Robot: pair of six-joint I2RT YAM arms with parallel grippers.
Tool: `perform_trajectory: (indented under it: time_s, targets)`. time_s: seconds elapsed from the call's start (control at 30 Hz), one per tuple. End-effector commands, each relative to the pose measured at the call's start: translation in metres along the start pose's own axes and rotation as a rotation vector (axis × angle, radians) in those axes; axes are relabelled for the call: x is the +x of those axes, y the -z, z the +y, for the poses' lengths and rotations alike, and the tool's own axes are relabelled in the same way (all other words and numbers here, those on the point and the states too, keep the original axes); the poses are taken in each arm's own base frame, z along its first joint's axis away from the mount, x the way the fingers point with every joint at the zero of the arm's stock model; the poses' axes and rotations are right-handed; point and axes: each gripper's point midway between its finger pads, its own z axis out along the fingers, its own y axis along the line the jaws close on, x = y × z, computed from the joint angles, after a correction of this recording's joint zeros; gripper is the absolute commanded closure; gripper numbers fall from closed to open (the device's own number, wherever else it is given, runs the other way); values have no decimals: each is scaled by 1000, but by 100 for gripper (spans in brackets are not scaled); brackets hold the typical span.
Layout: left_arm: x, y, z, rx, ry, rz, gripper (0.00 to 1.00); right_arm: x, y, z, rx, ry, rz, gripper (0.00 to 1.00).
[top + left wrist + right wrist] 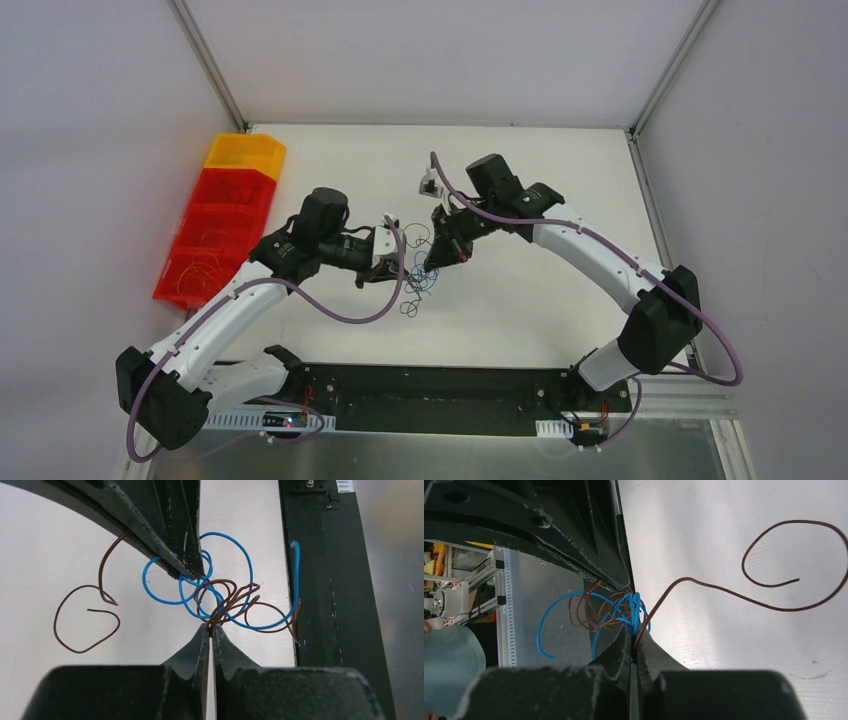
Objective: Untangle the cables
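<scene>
A small tangle of thin blue and brown cables [419, 281] hangs between my two grippers at the table's middle. My left gripper [401, 268] is shut on a bundle of brown wire [226, 602], pinched at its fingertips [212, 628]. My right gripper [434, 266] is shut on blue wire loops [637, 607] and one brown wire [724, 591]. In the left wrist view the right gripper's fingers [170, 525] come down from the top onto the blue loops [247, 555]. A brown tail [75, 647] curls out to the left. The grippers' tips are very close together.
Red bins [215, 240] and a yellow bin [245, 155] stand in a row at the table's left edge, thin wires lying in the near ones. A black base bar [430, 385] runs along the near edge and shows in the left wrist view [330, 580].
</scene>
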Motion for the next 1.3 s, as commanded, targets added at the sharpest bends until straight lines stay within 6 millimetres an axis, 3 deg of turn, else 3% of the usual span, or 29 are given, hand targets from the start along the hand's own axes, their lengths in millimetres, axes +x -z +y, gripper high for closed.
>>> perform_trajectory:
  time_s: [0.0, 0.1, 0.2, 0.33, 0.43, 0.6, 0.77, 0.93, 1.0, 1.07, 1.1, 1.2, 1.27]
  targets:
    - [-18, 3, 1, -3, -132, -30, 100, -9, 7, -3, -10, -14, -27, 100]
    - [-21, 5, 2, -18, -104, -30, 100, -12, 16, -19, 26, -72, -45, 100]
    - [-34, 10, 4, -46, -44, -45, 100, -7, 29, -48, 94, -148, -55, 100]
    - [-64, 19, 7, -83, 67, -96, 100, 13, 42, -90, 191, -277, -34, 100]
    - [-91, 26, 13, -109, 137, -145, 100, 19, 50, -109, 226, -343, -23, 99]
    - [-143, 40, 32, -196, 228, -277, 100, 25, 56, -130, 263, -396, -23, 95]
    - [-194, 63, 54, -280, 284, -407, 100, 43, 59, -151, 292, -470, 9, 93]
    - [-227, 78, 69, -316, 284, -472, 100, 50, 57, -153, 276, -497, 24, 91]
    - [-222, 73, 69, -295, 286, -439, 100, 42, 59, -147, 255, -481, 4, 98]
    - [-191, 61, 69, -280, 326, -337, 100, 26, 64, -137, 232, -444, -46, 100]
    - [-173, 56, 68, -269, 358, -294, 93, 15, 66, -133, 221, -418, -81, 100]
    - [-111, 41, 56, -218, 336, -160, 51, -9, 74, -114, 183, -374, -160, 100]
    - [-75, 33, 55, -232, 321, -81, 38, -18, 77, -100, 156, -348, -178, 100]
